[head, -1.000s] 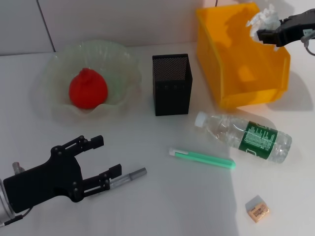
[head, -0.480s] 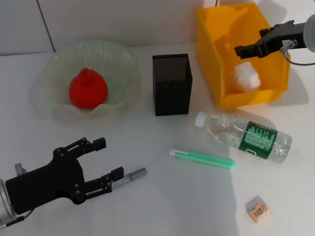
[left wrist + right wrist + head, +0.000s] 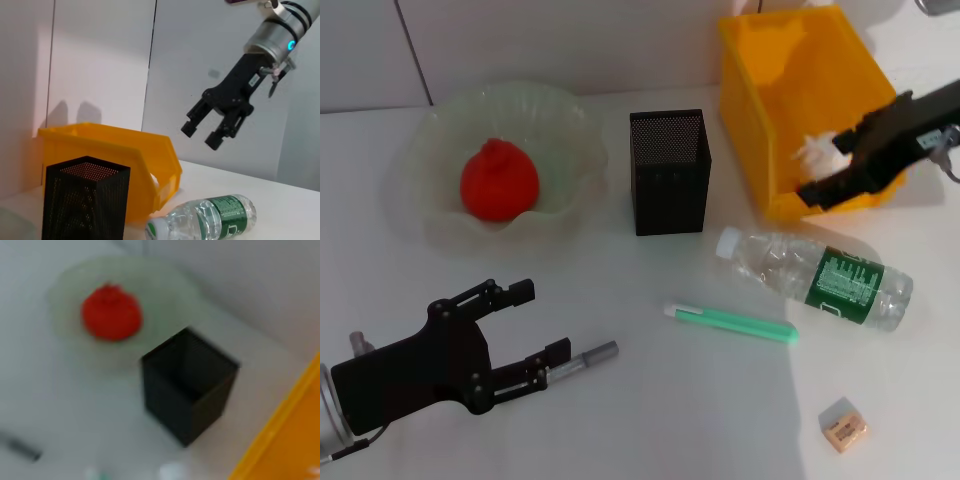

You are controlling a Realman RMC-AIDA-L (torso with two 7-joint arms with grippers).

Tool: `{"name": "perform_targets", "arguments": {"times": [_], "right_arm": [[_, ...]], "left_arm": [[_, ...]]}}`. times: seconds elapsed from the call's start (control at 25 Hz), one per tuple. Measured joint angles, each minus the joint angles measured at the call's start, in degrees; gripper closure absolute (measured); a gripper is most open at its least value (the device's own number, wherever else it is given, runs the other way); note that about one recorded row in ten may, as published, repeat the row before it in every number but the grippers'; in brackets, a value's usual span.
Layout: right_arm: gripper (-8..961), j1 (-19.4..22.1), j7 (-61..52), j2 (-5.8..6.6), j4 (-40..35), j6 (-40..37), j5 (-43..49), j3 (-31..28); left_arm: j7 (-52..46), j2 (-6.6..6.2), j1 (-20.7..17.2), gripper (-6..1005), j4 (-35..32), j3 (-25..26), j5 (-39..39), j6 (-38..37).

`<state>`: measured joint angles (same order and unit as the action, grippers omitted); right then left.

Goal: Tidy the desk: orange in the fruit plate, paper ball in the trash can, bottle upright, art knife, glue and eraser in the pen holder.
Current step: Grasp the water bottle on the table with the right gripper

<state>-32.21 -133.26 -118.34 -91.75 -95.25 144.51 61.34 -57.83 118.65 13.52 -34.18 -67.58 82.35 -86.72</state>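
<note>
Right gripper [image 3: 817, 190] above trash can [image 3: 760, 120] front wall, fingers spread, empty; paper ball [image 3: 817, 152] lies inside. Left gripper [image 3: 542, 330] open well above art knife [image 3: 582, 360], idle.

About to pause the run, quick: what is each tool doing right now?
Left tool: open, empty, idle, well above the desk and the grey art knife.
Right tool: open, empty, over the front of the yellow bin.
</note>
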Motion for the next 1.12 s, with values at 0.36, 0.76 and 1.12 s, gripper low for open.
{"name": "perform_targets", "arguments": {"times": [0.36,0.76,1.12], "right_arm": [[148,-0.61,4.92,-0.35,0.81,-7.09,7.65,0.46],[148,-2.50,7.03,-0.50,12.69,-1.66,12.73,5.53],[148,-4.49,6.56,-0.78,19.87,3.04,13.74,7.99]], "left_arm": [[0.55,0.00,0.99,187,1.62,0.00,-0.19,0.31],[1.36,0.00,1.67,186,2.96,0.03,-0.33,0.32],[1.39,0.00,1.72,186,2.98,0.01,-0.41,0.31]]}}
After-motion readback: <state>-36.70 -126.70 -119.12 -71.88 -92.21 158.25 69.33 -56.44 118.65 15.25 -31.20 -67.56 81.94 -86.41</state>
